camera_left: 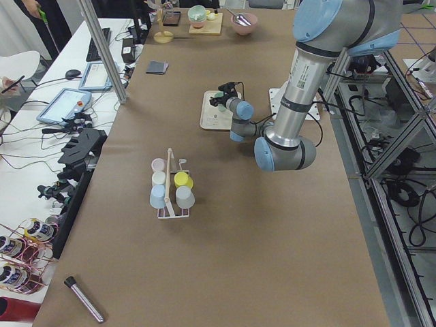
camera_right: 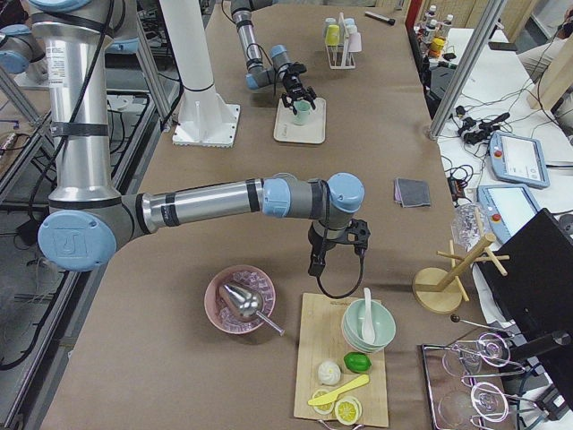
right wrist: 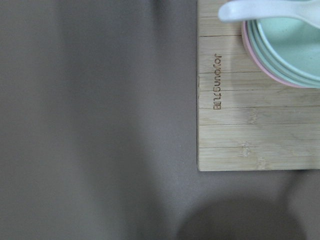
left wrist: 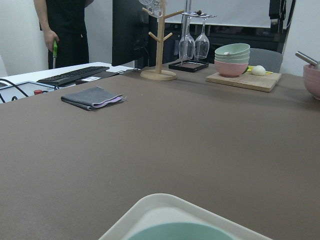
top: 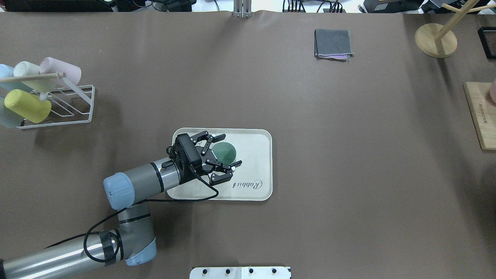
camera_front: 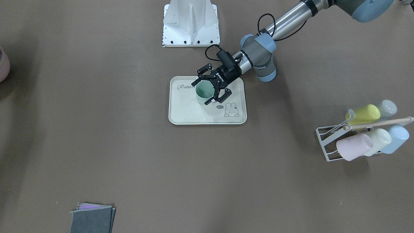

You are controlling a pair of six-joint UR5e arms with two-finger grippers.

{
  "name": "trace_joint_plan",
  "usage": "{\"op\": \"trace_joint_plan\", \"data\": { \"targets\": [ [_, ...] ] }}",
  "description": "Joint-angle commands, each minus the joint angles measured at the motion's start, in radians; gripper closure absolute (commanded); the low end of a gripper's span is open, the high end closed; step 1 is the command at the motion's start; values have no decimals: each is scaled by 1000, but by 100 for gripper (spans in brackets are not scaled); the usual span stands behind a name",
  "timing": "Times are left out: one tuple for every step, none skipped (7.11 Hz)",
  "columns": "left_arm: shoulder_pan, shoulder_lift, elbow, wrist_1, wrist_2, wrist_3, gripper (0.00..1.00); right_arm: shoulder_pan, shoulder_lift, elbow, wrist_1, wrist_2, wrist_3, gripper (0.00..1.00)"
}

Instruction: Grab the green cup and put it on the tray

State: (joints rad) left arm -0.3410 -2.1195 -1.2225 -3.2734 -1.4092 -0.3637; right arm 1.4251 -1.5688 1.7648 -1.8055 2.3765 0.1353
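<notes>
Standing on the tray point(camera_front: 184, 113), the green cup point(camera_front: 203, 91) is flanked by the left gripper point(camera_front: 205, 93). Jaws are spread wide; nothing is clamped.

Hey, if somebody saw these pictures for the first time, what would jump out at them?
First, the left gripper, with its jaws spread on either side of the green cup, which stands upright over the cream tray mid-table. Next, the pastel cups lying on a white wire rack towards the robot's left end of the table.
</notes>
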Motion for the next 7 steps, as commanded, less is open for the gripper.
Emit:
{"op": "trace_joint_plan", "data": {
  "targets": [
    [-1, 1, -5, 0, 1, 0, 2, 0, 3, 1, 0, -3, 1, 0],
    [-3, 4, -20, 1, -1, 0, 2, 0, 4, 1, -1, -5, 3, 0],
    [-12, 28, -70, 9, -2, 2, 2, -2, 4, 4, -2, -17, 6, 0],
    [-13, 45, -104, 11, -2, 2, 2, -2, 7, 5, -2, -40, 3, 0],
    [-22, 68, -159, 30, 1, 3, 2, 0, 6, 11, -2, -43, 3, 0],
    [-61, 94, -289, 173, -1, 0, 2, 0, 7, 18, -3, -36, 4, 0],
    [-108, 117, -437, 403, -2, -4, 2, 0, 7, 28, -3, -33, 6, 0]
  ]
}}
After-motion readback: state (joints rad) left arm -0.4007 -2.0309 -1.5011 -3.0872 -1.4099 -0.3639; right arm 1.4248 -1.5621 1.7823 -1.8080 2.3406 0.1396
